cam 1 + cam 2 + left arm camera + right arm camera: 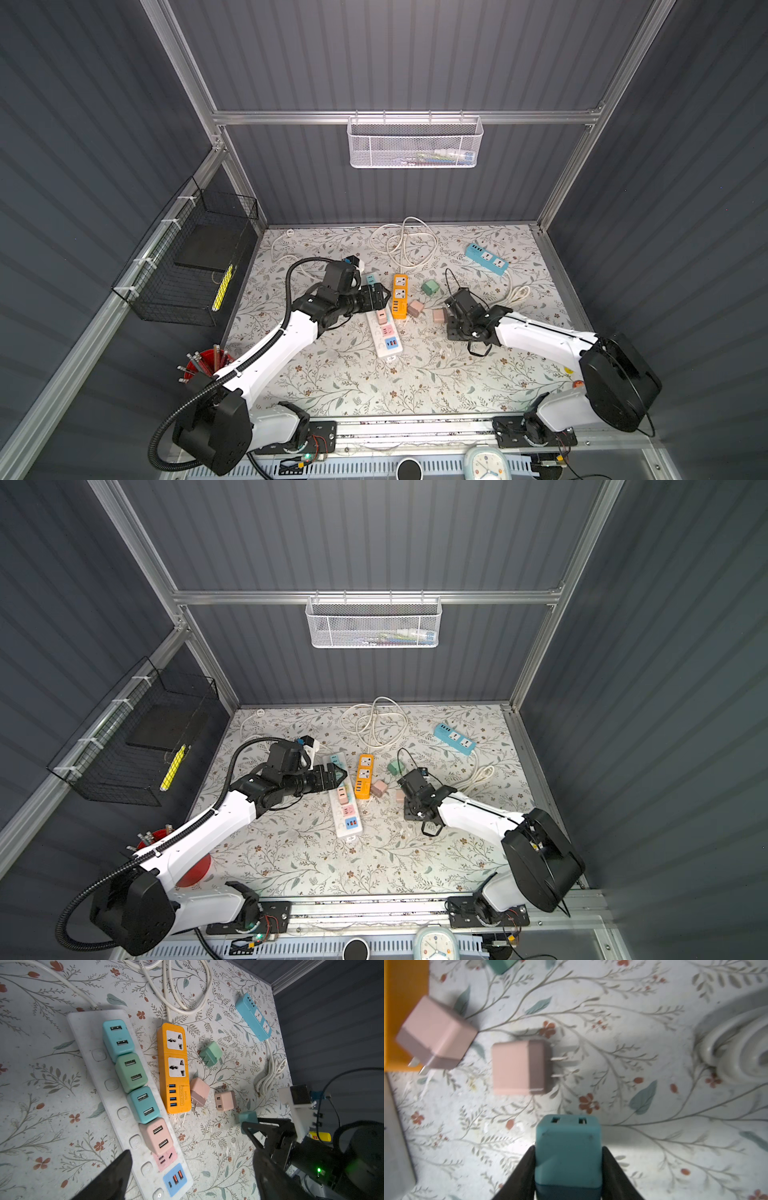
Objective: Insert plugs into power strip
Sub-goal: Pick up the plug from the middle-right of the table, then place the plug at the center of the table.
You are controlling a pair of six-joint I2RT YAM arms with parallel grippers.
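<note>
Within right pincer (568,1148) — teal plug (566,1155), prongs hidden

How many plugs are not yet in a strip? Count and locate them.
4. A green plug, a pink plug by the orange strip and a second pink plug lie loose; a teal plug sits between the right gripper's fingers. No others show.

Robot's left fingers (116,1176) wide apart, right fingers (526,1167) tight on teal plug (568,1151).
</note>
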